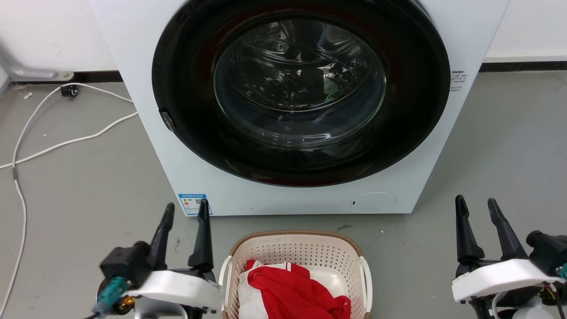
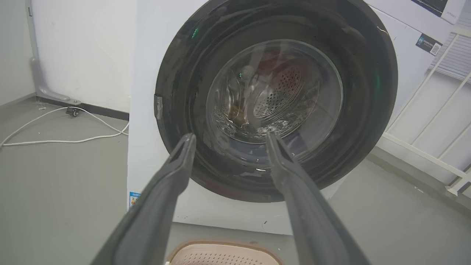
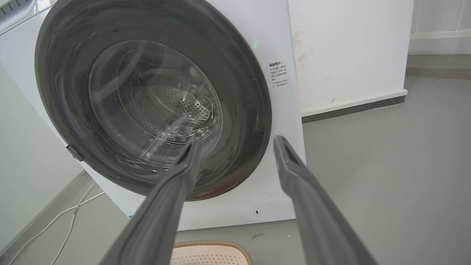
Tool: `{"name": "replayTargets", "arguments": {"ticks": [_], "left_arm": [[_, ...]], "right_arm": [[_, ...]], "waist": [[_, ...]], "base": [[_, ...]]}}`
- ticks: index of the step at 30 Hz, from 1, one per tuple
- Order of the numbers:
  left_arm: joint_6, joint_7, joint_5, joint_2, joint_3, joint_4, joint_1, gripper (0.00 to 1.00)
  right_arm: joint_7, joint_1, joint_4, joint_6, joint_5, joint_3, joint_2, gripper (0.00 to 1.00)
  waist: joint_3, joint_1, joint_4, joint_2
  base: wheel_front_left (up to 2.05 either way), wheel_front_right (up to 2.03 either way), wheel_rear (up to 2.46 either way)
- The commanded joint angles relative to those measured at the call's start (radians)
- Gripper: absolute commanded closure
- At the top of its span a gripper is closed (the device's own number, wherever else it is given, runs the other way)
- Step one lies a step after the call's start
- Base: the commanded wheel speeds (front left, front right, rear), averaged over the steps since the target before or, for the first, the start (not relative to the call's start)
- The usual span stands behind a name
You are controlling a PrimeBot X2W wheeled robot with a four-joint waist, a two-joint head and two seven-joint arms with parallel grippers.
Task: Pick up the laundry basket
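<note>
The laundry basket stands on the floor at the bottom centre of the head view, cream with a brown woven rim and white side handles, holding red and white cloth. Its far rim also peeks in at the bottom of the left wrist view and the right wrist view. My left gripper is open just left of the basket, fingers pointing at the washer. My right gripper is open well to the basket's right. Both grippers hold nothing.
A white front-loading washing machine with a closed round dark door stands right behind the basket. White cables trail over the grey floor at left. A white railing lies right of the washer in the left wrist view.
</note>
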Motion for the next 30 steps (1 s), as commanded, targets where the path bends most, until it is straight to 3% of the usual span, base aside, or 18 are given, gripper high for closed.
{"name": "replayTargets", "arguments": {"ticks": [1, 22, 25, 30], "left_arm": [[0.016, -0.011, 0.041, 0.018, -0.027, -0.005, 0.001, 0.0], [0.154, -0.058, 0.217, 0.09, -0.176, 0.064, -0.008, 0.0], [0.164, -0.065, 0.238, 0.096, -0.194, 0.064, -0.008, 0.0], [0.145, -0.075, 0.219, 0.08, -0.19, 0.05, 0.005, 0.0]], "right_arm": [[-0.006, 0.003, -0.002, 0.0, -0.036, -0.001, -0.002, 0.0], [-0.046, 0.014, 0.031, 0.0, -0.238, 0.019, -0.001, 0.0], [-0.053, 0.017, 0.031, 0.0, -0.257, 0.021, -0.001, 0.0], [-0.065, 0.019, 0.039, 0.0, -0.25, 0.027, -0.001, 0.0]], "waist": [[0.001, 0.0, -0.001, 0.0], [-0.006, 0.0, -0.007, 0.0], [-0.006, 0.0, -0.007, 0.0], [-0.003, 0.0, -0.007, 0.0]], "base": [[0.0, 0.0, 0.0], [0.0, 0.0, 0.0], [0.0, 0.0, 0.0], [0.0, 0.0, 0.0]]}}
